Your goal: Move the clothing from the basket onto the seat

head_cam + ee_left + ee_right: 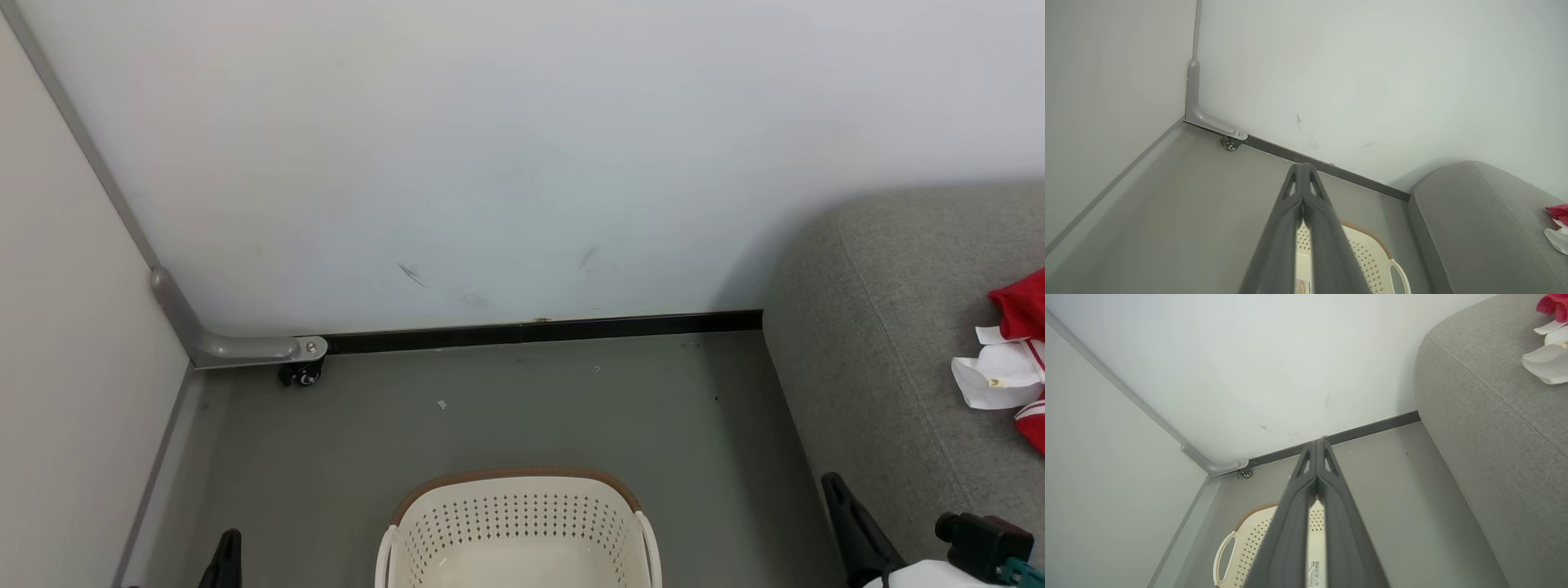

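Clothing [1024, 310] lies on seat [882, 367] — basket [514, 523] beside, on floor [490, 416].

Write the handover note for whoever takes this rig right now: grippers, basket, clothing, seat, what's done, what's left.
Grippers: left gripper shut, fingers pressed together, nothing held; right gripper the same.
Things: basket stands on the floor beside the seat; the part of its inside in view is bare. The clothing, red and white, lies on the seat at the head view's right edge.
Done: clothing is on the seat.
Left: check the basket's near end, which is out of frame; if nothing is there, the job looks finished.
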